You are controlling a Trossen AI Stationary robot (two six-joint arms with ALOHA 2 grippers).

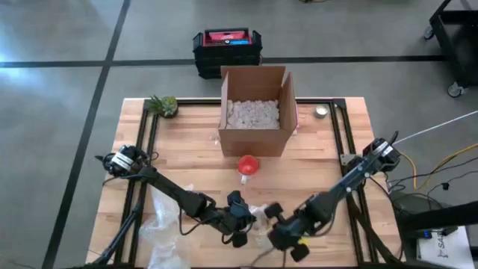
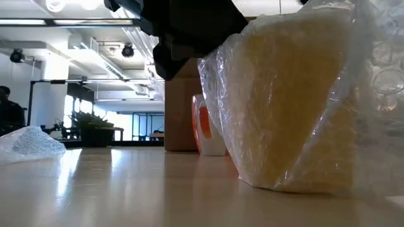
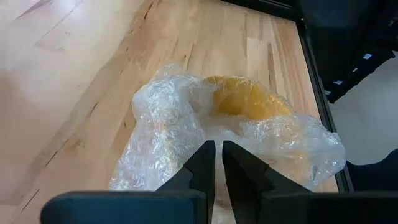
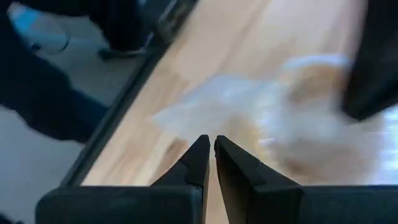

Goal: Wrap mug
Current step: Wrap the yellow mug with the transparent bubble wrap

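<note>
Yellow mug (image 1: pixel 258 218) in bubble wrap (image 1: pixel 254 215) sits at counter (image 1: pixel 187 142) front edge, btwn left gripper (image 1: pixel 240 211) & right gripper (image 1: pixel 272 212). Low view: wrap loose round mug (image 2: pixel 284 107). Wrist views: both fingers nearly closed, empty. Risk: wrap may spring open, nothing pins it. Handle hidden

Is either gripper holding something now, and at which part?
Left gripper looks shut on the bubble wrap edge around the yellow mug; right gripper looks shut, holding nothing.
</note>
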